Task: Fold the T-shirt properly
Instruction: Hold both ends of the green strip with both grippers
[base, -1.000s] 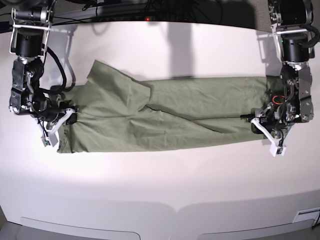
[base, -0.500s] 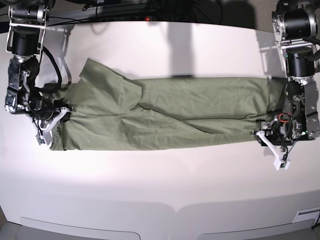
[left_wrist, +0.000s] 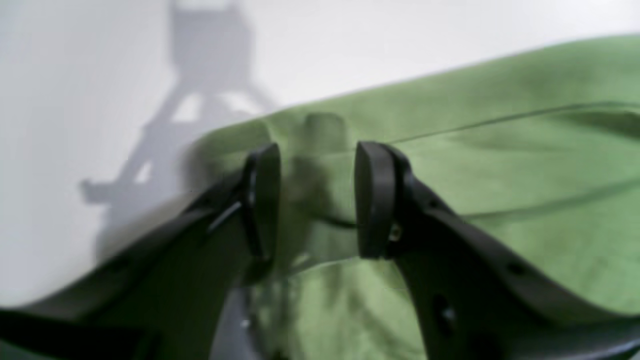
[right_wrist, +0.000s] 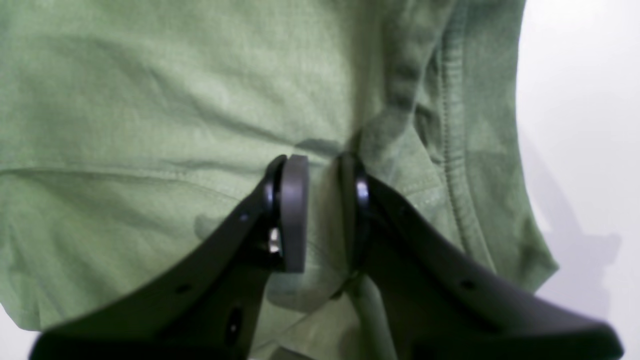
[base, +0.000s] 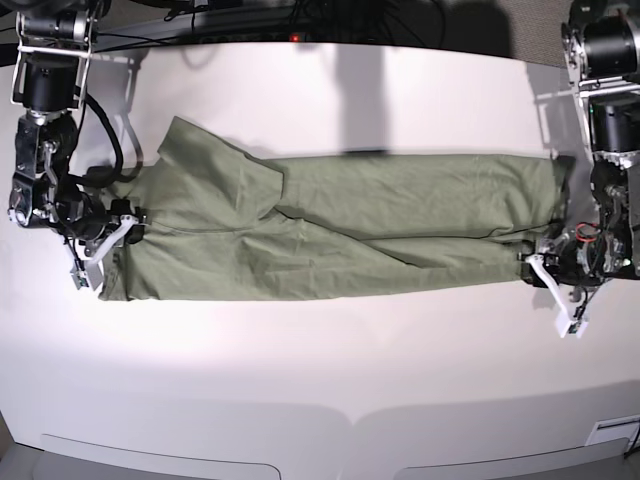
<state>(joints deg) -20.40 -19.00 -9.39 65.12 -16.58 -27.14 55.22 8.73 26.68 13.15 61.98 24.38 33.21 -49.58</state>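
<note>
Green and wrinkly, the T-shirt (base: 330, 225) lies flat on the white table (base: 320, 370), folded into a long strip that runs from one arm to the other, with a sleeve sticking up near the right arm's end. The right gripper (right_wrist: 322, 215) sits at that end by the stitched hem, its jaws a little apart with cloth between them, though I cannot tell if they pinch it. The left gripper (left_wrist: 315, 200) is at the other end, jaws apart over the shirt's edge, holding nothing.
</note>
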